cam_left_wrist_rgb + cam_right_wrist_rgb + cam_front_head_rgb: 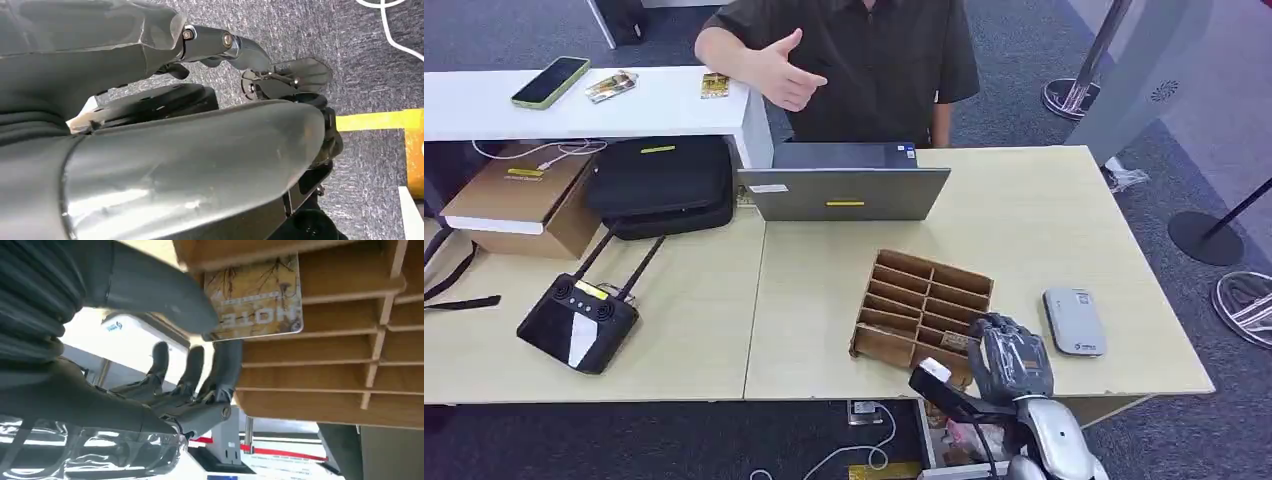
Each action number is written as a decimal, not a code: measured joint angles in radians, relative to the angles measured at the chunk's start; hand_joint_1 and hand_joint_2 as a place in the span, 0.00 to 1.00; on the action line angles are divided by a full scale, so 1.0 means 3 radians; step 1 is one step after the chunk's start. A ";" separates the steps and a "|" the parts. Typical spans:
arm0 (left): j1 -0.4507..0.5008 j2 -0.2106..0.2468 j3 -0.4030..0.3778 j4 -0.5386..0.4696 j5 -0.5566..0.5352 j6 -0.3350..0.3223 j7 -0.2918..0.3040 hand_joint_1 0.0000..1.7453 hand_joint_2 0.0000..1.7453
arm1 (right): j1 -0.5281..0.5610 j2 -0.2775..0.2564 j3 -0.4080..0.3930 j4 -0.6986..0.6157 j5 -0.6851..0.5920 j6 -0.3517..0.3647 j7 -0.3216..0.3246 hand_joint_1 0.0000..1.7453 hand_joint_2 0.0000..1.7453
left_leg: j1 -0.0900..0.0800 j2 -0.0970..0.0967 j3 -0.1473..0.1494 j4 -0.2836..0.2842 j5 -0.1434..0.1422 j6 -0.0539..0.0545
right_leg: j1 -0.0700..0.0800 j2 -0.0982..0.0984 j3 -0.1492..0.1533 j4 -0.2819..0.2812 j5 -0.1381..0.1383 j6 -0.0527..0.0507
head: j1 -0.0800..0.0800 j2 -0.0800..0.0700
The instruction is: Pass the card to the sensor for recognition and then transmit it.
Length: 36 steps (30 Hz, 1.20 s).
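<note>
Head view takes in a pale wood-grain table (1044, 215). From left to right on it lie a brown cardboard box (519, 200), a black controller with two thin antennas (579, 322), a soft black fabric case (662, 185) and an open grey laptop (844, 190). Right of centre sits the slanted wooden rack of long, narrow slots (921, 300), then the flat, rounded grey-white card reader (1074, 321).

At the rack's near right corner, the robot's right hand (1009, 358) pinches a glossy golden-brown rectangular card (255, 297) between its thick grey thumb (165, 295) and darker fingers (225, 370). The card stands partly inside a slot, its printed face showing, its long axis running along the slot. The other slots look bare.

Left wrist view shows the left hand (285, 82) over grey carpet; whether its fingers are apart or curled, I cannot tell.
</note>
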 joint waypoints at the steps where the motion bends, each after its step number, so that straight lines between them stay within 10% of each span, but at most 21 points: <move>1: 0.0000 0.0000 0.0000 0.0000 0.0000 0.0000 -0.0001 0.00 0.00 | -0.0004 0.0000 0.0000 0.0000 0.0000 0.0000 0.0001 1.00 1.00 | 0.0000 0.0000 0.0000 0.0000 0.0000 0.0000 | 0.0000 0.0000 0.0000 0.0000 0.0000 0.0000 | 0.0001 0.0000; 27: 0.0007 0.0001 0.0000 0.0000 0.0039 0.0001 -0.0020 0.00 0.00 | -0.0014 0.0015 0.0000 0.0008 0.0033 -0.0013 0.0000 1.00 1.00 | 0.0000 0.0000 0.0000 0.0000 0.0000 0.0000 | 0.0000 0.0000 0.0000 0.0000 0.0000 0.0000 | 0.0000 0.0000; 28: 0.0007 0.0001 0.0000 0.0000 0.0039 0.0000 -0.0022 0.00 0.00 | -0.0014 0.0015 0.0000 0.0009 0.0034 -0.0018 -0.0006 0.91 1.00 | 0.0000 0.0000 0.0000 0.0000 0.0000 0.0000 | 0.0000 0.0000 0.0000 0.0000 0.0000 0.0000 | 0.0000 0.0000; 29: 0.0007 0.0001 0.0000 0.0000 0.0039 -0.0001 -0.0028 0.00 0.00 | -0.0014 0.0015 0.0000 0.0009 0.0039 -0.0027 -0.0014 0.00 1.00 | 0.0000 0.0000 0.0000 0.0000 0.0000 0.0000 | 0.0000 0.0000 0.0000 0.0000 0.0000 0.0000 | 0.0000 0.0000; 36: 0.0007 0.0003 0.0000 0.0000 0.0043 -0.0011 -0.0029 0.00 0.00 | -0.0016 0.0017 0.0000 0.0019 0.0009 -0.0039 -0.0046 0.00 1.00 | 0.0000 0.0000 0.0000 0.0000 0.0000 0.0000 | 0.0000 0.0000 0.0000 0.0000 0.0000 0.0000 | 0.0000 0.0000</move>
